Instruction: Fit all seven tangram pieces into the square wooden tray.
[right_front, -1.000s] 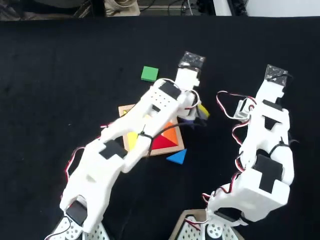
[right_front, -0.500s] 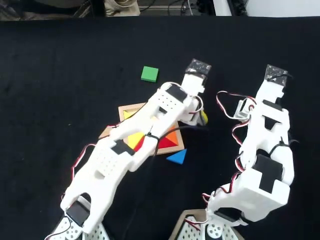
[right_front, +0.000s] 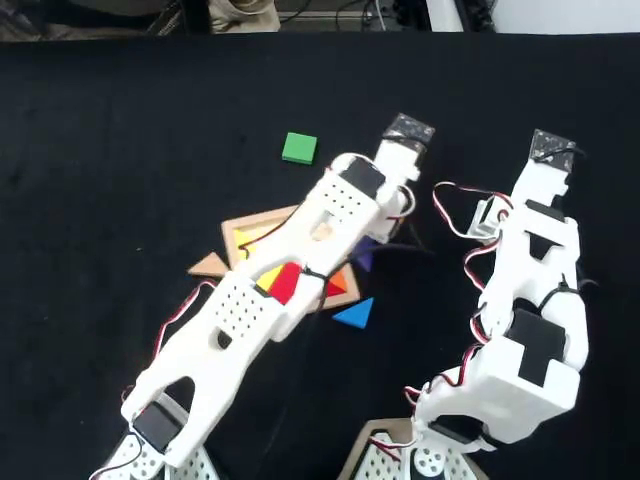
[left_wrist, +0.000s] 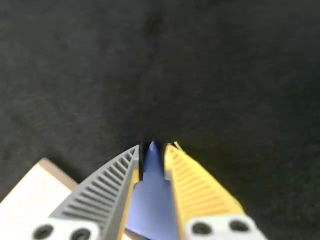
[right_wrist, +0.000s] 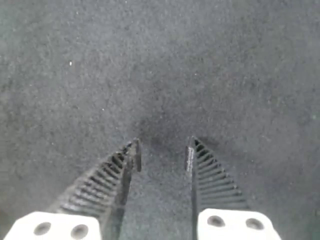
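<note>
Tangram pieces are lying in and around the square wooden tray (right_front: 262, 217), which is sitting askew near the middle of the black table (right_front: 110, 140); the left arm (right_front: 260, 300) is stretching right across it. Peeking out of the tray beside the arm are a red piece (right_front: 284, 283), a yellow piece (right_front: 262, 276) and an orange piece (right_front: 341, 284); a tan triangle (right_front: 208, 266) is lying just beside the tray's outer edge, a blue triangle (right_front: 354, 314) is resting close off its near corner, and a green square (right_front: 299, 148) is sitting apart on the far side. The left gripper (left_wrist: 151, 147) is closing on a dark blue piece (left_wrist: 150, 200) between its grey and yellow fingers, just off the tray's right side. The right arm (right_front: 530, 270) is standing well apart; the right gripper (right_wrist: 162, 150) is hanging over bare cloth, fingers a narrow gap apart and gripping nothing.
</note>
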